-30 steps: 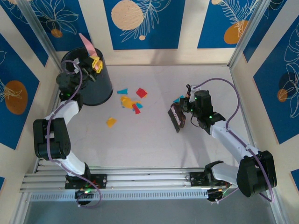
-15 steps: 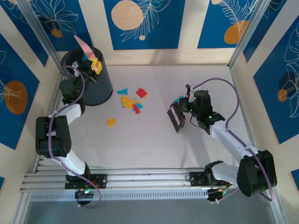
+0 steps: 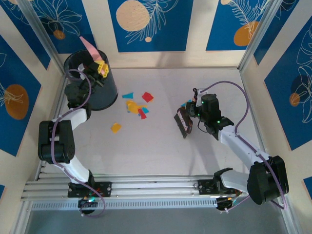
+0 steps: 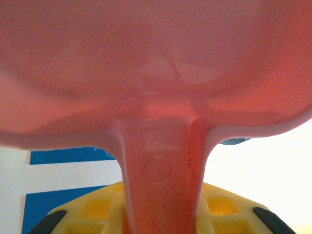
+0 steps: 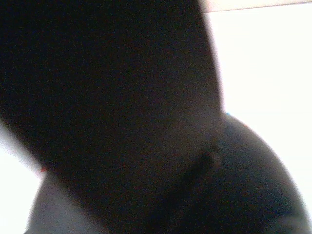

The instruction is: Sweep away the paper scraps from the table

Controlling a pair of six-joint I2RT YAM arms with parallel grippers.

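Observation:
Paper scraps [image 3: 136, 104] in red, yellow, orange and cyan lie in a loose cluster on the table [image 3: 156, 151], left of centre. A single orange one [image 3: 116, 127] sits nearer me, and a cyan one [image 3: 186, 103] lies by the right gripper. My left gripper [image 3: 99, 68] is shut on the handle of a pink dustpan [image 3: 89, 46], tipped up over a black bin [image 3: 95, 90]. In the left wrist view the dustpan [image 4: 156, 73] looms close, its handle between yellow fingers [image 4: 92, 209]. My right gripper [image 3: 191, 115] is shut on a dark brush [image 3: 184, 124] held above the table right of the scraps.
The black bin stands in the far left corner against the patterned walls. Aluminium rails [image 3: 146, 187] run along the near edge between the arm bases. The right wrist view is dark, blocked by the brush [image 5: 122, 97].
The left wrist has shifted slightly to the right and toward me, and the dustpan stands a little more upright over it. The right arm and the scraps have not moved.

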